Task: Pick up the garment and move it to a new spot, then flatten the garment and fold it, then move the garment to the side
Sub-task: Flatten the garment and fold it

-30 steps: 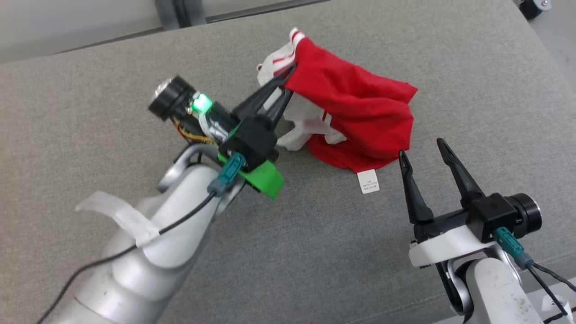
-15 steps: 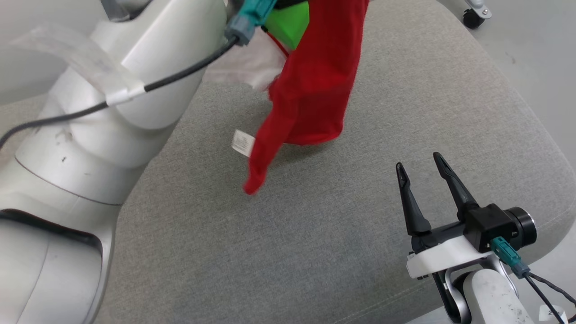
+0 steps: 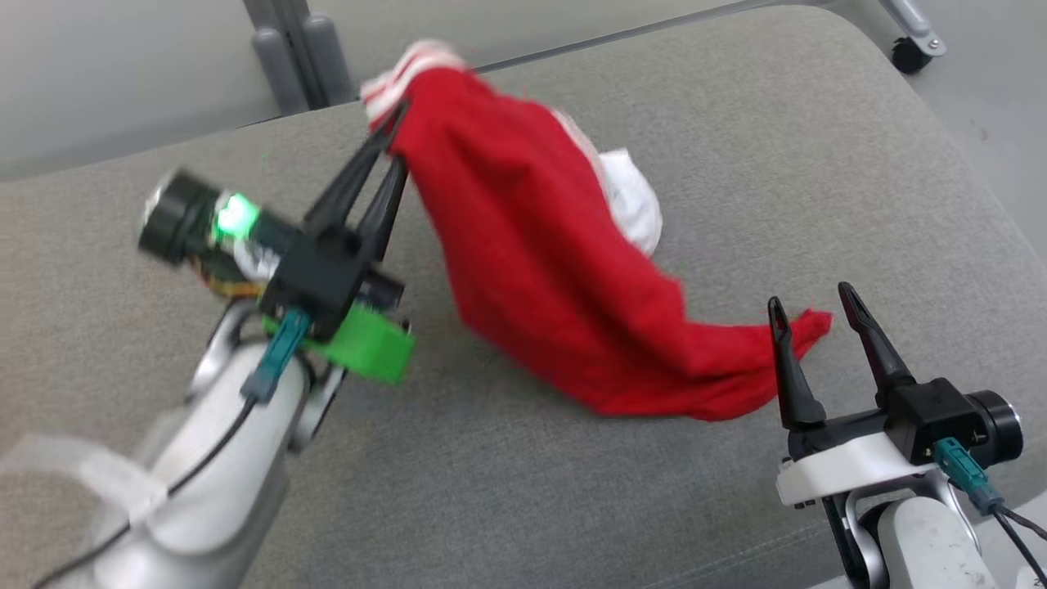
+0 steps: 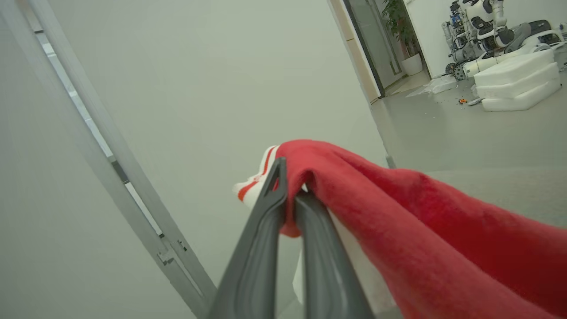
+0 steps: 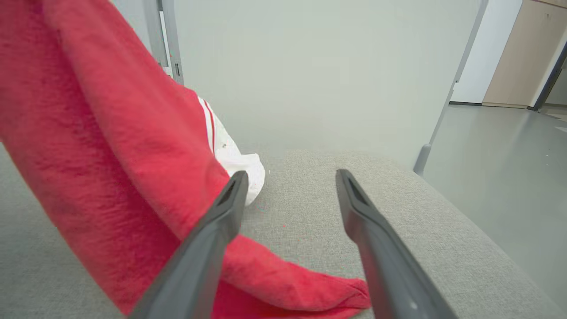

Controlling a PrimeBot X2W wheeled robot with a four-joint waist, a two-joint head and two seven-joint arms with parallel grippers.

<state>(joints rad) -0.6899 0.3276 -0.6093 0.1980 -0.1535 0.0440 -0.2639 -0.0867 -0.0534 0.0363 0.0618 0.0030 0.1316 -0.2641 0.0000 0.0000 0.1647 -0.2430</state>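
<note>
The left gripper [image 3: 398, 135] is clamped on the garment's [image 3: 532, 270] red-and-white striped hem and holds it raised near the cushion's [image 3: 818, 147] far edge. From there the garment's long axis slopes down toward the near right corner. Its pointed end lies on the cushion below the right gripper [image 3: 810, 296], whose fingers stand apart, holding nothing.

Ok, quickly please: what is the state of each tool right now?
Left tool: closed, holding the red garment by its striped edge.
Right tool: open, holding nothing; the garment's loose end lies near its fingers.
</note>
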